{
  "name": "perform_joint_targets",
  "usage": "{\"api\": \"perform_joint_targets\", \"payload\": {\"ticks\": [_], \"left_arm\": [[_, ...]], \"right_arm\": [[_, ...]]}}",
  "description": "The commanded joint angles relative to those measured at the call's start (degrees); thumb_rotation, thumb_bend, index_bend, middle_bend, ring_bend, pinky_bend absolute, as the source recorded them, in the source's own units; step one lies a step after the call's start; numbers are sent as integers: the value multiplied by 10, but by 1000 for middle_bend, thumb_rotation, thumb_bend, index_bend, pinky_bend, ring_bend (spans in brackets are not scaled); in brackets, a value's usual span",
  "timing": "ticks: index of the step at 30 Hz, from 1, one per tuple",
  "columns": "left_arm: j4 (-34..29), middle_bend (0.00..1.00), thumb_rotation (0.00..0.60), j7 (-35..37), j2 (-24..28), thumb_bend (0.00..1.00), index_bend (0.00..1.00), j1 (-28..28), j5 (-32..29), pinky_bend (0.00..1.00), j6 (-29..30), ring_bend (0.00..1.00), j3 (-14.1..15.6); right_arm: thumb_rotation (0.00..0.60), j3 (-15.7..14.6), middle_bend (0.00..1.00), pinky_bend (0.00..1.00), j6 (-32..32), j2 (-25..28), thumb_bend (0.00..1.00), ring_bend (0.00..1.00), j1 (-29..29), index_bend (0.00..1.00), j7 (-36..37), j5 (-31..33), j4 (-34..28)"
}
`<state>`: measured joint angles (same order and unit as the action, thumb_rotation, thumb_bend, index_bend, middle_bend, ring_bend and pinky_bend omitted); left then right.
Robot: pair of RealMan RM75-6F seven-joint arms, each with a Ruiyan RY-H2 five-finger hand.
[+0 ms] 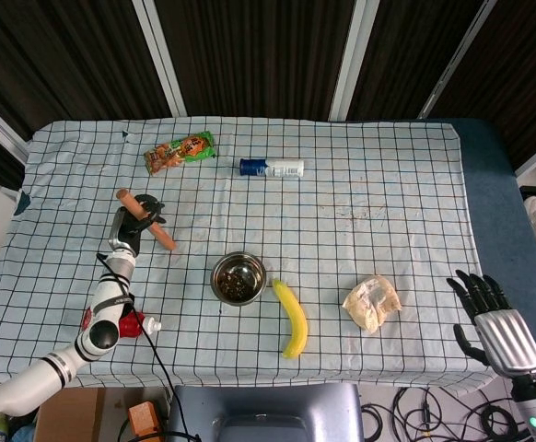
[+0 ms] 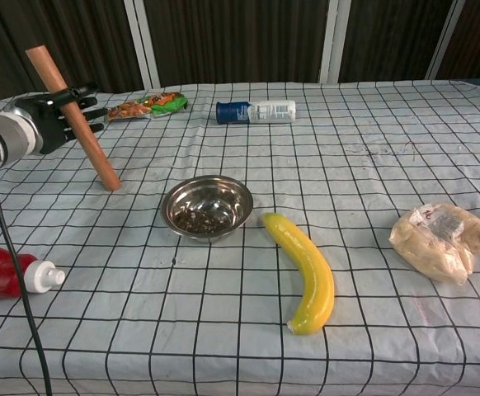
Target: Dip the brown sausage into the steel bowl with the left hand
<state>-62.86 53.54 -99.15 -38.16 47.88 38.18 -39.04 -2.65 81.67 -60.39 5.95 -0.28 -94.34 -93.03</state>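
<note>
Sausage (image 2: 72, 116) up, not dipped yet.
Gripped mid-length in left hand (image 2: 42, 124), tilted low end toward bowl (image 2: 207, 206), well left of it; probably angled for dipping. Right hand (image 1: 494, 324) open, idle near-right.

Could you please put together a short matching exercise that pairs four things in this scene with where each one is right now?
Things:
1. brown sausage
2. steel bowl
3. banana
4. red bottle

Places:
A. lying just right of the bowl
B. at the near left edge of the table
C. held tilted in the left hand
D. standing on the cloth, dark bits inside

Pairs: 1-C, 2-D, 3-A, 4-B
</note>
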Motion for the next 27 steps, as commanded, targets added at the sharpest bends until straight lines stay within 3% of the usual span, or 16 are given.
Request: {"api": "perform_joint_targets", "payload": {"ticks": [1, 9, 13, 15, 19, 21, 23, 27], "left_arm": [[-1, 757, 600, -5, -3, 302, 615, -2, -3, 701, 6, 492, -1], [-8, 907, 600, -11, -3, 260, 736, -3, -1, 830, 6, 659, 2], [-10, 896, 498, -2, -4, 251, 736, -3, -1, 816, 2, 647, -3], [-10, 882, 481, 0, -4, 253, 727, -4, 5, 788, 3, 633, -4], [-6, 911, 474, 1, -10, 249, 756, -5, 19, 770, 16, 652, -1], [-3, 961, 536, -3, -16, 259, 816, -6, 20, 778, 31, 697, -2], [1, 998, 599, -16, -24, 332, 909, -8, 20, 829, 56, 770, -1], [0, 1000, 600, -33, -31, 537, 993, -9, 28, 931, 84, 867, 5]], "right_arm": [[600, 0, 0, 0, 1, 1, 457, 0, 0, 0, 1, -1, 0], [600, -1, 0, 0, 2, 2, 457, 0, -1, 0, 4, -3, 0], [600, -1, 0, 0, 0, 2, 458, 0, 0, 0, 3, -3, 0], [600, -1, 0, 0, -1, 2, 457, 0, 0, 0, 3, -2, 0], [600, 0, 0, 0, -3, 2, 457, 0, 1, 0, 2, 0, -1], [600, 0, 0, 0, -4, 2, 457, 0, 1, 0, 1, 0, -1], [600, -1, 0, 0, -3, 2, 457, 0, 1, 0, 2, -1, -1], [600, -1, 0, 0, -2, 3, 457, 0, 0, 0, 3, -2, -1]]}}
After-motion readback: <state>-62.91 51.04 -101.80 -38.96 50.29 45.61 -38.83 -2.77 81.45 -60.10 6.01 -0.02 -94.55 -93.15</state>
